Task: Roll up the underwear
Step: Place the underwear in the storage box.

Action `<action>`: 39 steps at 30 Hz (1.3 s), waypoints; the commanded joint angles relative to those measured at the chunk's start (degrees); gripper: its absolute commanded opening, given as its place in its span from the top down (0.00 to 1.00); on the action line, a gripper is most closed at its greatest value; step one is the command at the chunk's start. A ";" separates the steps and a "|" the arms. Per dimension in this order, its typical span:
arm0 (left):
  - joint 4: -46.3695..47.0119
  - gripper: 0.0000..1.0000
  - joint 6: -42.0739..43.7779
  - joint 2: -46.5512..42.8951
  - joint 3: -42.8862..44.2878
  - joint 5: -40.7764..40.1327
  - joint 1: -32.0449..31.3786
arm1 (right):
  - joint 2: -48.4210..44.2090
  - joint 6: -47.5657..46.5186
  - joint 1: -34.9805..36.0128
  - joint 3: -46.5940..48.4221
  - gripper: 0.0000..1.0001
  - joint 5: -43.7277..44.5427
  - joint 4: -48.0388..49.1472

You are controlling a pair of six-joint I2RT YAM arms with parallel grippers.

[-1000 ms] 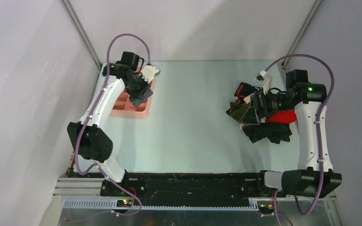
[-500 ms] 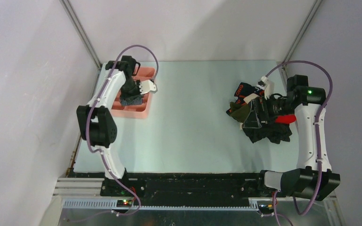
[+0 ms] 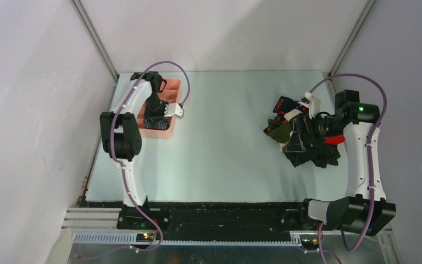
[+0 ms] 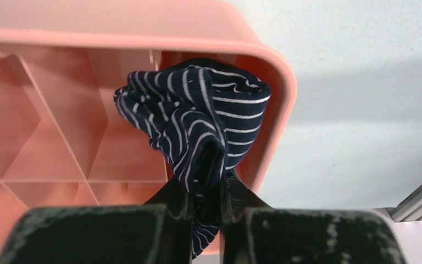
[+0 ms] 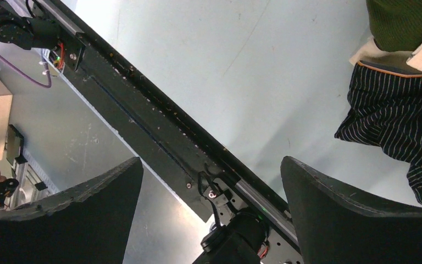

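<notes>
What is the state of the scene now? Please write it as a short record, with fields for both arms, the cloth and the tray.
left fingers: shut on the striped underwear, held at a corner compartment of the pink tray
right fingers: open, holding nothing, beside the pile of underwear
pile of underwear: loose, not rolled, on the right of the table
pink tray: far left of the table

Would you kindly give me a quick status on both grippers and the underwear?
Left gripper shut on striped roll, at tray corner cell. Right gripper open, empty, by pile. Nothing seen in the way.
</notes>
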 commanded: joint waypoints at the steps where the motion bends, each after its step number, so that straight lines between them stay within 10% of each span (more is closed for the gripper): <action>1: -0.87 1.00 2.90 2.25 0.65 2.16 0.02 | 0.16 -0.62 -0.58 0.09 0.01 1.75 -0.45; 19: 4.57 0.98 6.42 5.29 -10.50 2.22 -0.05 | 2.18 -1.49 -2.05 -0.32 0.01 5.38 -0.35; 29: 8.73 0.43 4.18 -5.66 -11.80 4.74 0.59 | 1.23 -2.32 -2.24 -0.38 0.00 5.12 -1.32; 39: -1.29 0.36 6.07 -13.35 -9.52 4.28 0.73 | 2.68 -3.70 -2.32 3.35 0.01 3.58 -2.22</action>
